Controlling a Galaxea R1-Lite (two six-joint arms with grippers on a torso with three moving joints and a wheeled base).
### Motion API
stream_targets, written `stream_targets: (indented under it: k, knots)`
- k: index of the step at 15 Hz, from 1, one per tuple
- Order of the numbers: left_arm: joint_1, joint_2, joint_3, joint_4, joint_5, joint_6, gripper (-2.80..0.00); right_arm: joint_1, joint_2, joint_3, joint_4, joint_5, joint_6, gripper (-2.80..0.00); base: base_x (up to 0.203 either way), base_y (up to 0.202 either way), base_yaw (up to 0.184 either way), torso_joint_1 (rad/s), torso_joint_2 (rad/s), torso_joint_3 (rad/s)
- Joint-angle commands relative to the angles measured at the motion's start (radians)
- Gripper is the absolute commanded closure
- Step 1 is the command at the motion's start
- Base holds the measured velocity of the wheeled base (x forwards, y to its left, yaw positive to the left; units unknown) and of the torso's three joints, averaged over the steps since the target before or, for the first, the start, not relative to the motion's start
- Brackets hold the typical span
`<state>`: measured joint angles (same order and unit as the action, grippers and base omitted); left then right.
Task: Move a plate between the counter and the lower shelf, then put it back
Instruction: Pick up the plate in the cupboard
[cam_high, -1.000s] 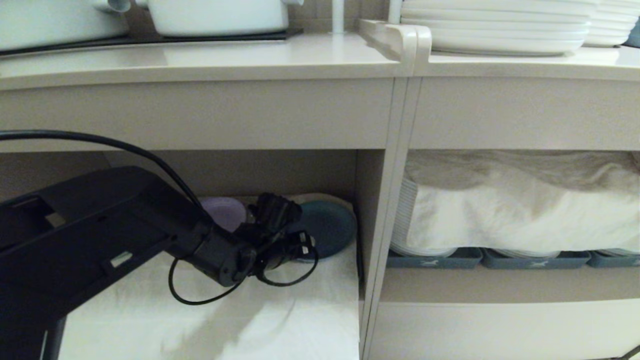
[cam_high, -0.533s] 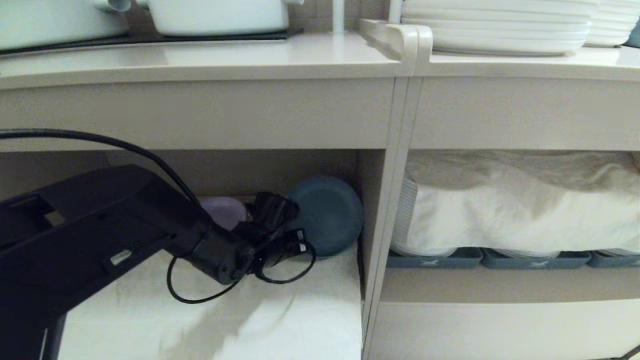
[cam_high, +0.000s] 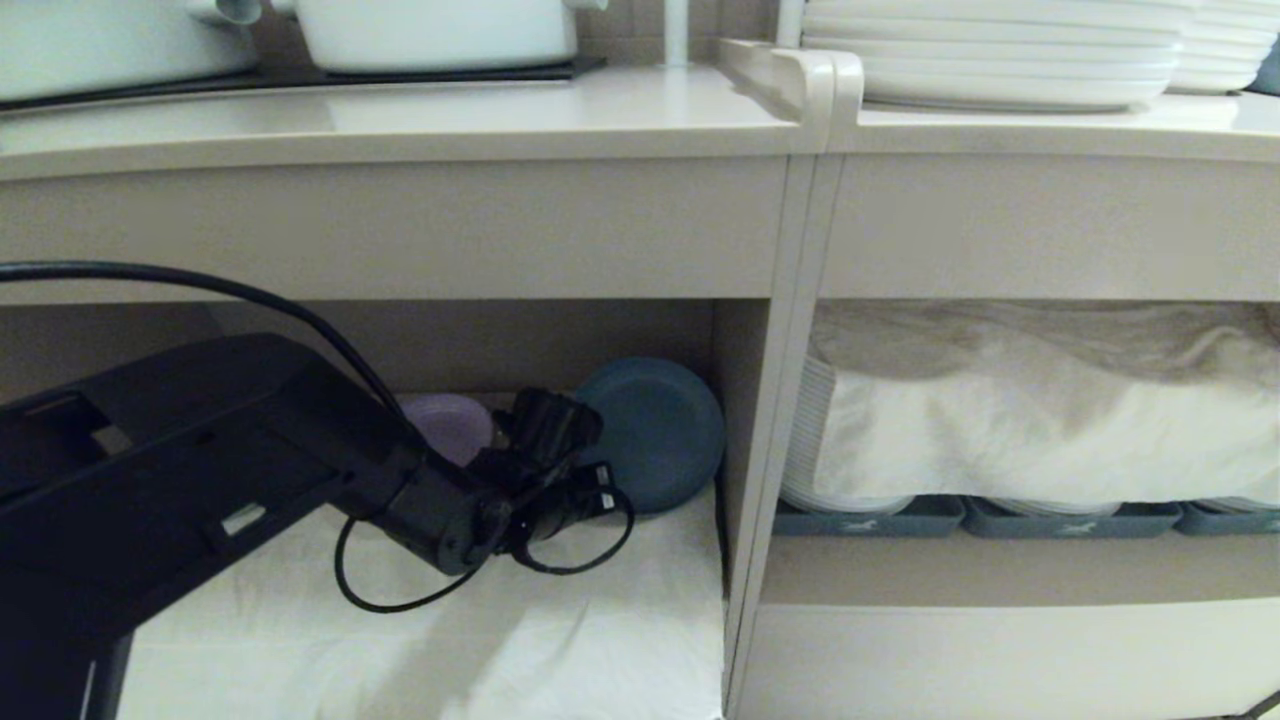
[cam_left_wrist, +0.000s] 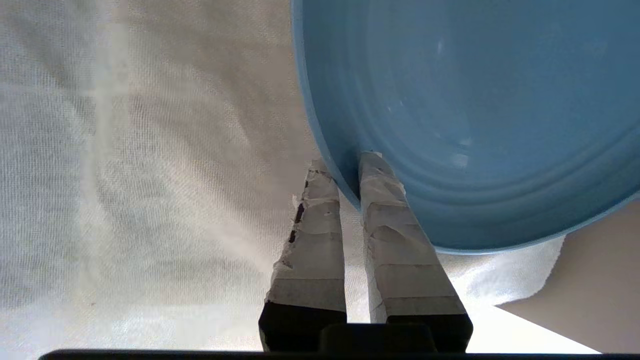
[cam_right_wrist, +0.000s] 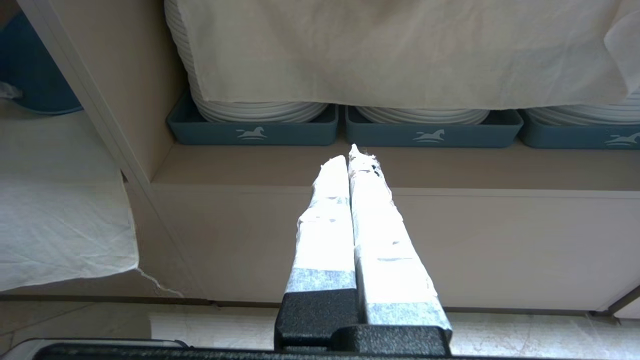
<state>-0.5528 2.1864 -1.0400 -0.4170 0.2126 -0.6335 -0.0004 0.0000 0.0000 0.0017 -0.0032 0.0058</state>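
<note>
Right wrist view: horse-logo trays (cam_right_wrist: 252, 131).

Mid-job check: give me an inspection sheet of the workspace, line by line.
Surface: lower shelf lined with white cloth.
Job's things: plate tilted up on its edge; counter above.
Clutter: purple plate behind the arm; pots on the hob; white dinner plates stacked on the adjoining top.
Grippers: left gripper shut on the plate's rim; right gripper shut, parked outside the shelving.
Cables: black cable looped under the left wrist.
Surroundings: covered plate stacks in blue-grey trays.
</note>
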Motion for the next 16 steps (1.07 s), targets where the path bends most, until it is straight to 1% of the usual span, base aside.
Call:
stream_targets:
  k: [1, 3, 5, 8, 11, 13, 16]
  knots:
    - [0.002, -0.004, 0.005, 0.004, 0.004, -0.006, 0.00, 0.000, 0.000, 0.000, 0.000, 0.000, 0.000, 0.00, 0.000, 0.000, 0.000, 0.000, 0.00, 0.000]
    - [0.005, -0.012, 0.007, 0.006, 0.015, -0.019, 0.00, 0.000, 0.000, 0.000, 0.000, 0.000, 0.000, 0.00, 0.000, 0.000, 0.000, 0.000, 0.00, 0.000]
    - [0.007, -0.023, 0.008, 0.010, 0.021, -0.058, 0.00, 0.000, 0.000, 0.000, 0.000, 0.000, 0.000, 0.00, 0.000, 0.000, 0.000, 0.000, 0.00, 0.000]
    - [0.017, -0.038, 0.018, 0.038, 0.021, -0.081, 0.00, 0.000, 0.000, 0.000, 0.000, 0.000, 0.000, 0.00, 0.000, 0.000, 0.000, 0.000, 0.00, 0.000]
    - [0.027, -0.053, 0.020, 0.057, 0.022, -0.126, 0.00, 0.000, 0.001, 0.000, 0.000, 0.000, 0.000, 0.00, 0.000, 0.000, 0.000, 0.000, 0.00, 0.000]
    - [0.028, -0.062, 0.032, 0.079, 0.024, -0.142, 0.00, 0.000, 0.000, 0.000, 0.000, 0.000, 0.000, 0.00, 0.000, 0.000, 0.000, 0.000, 0.00, 0.000]
    - [0.028, -0.077, 0.066, 0.083, 0.025, -0.159, 0.00, 0.000, 0.000, 0.000, 0.000, 0.000, 0.000, 0.00, 0.000, 0.000, 0.000, 0.000, 0.00, 0.000]
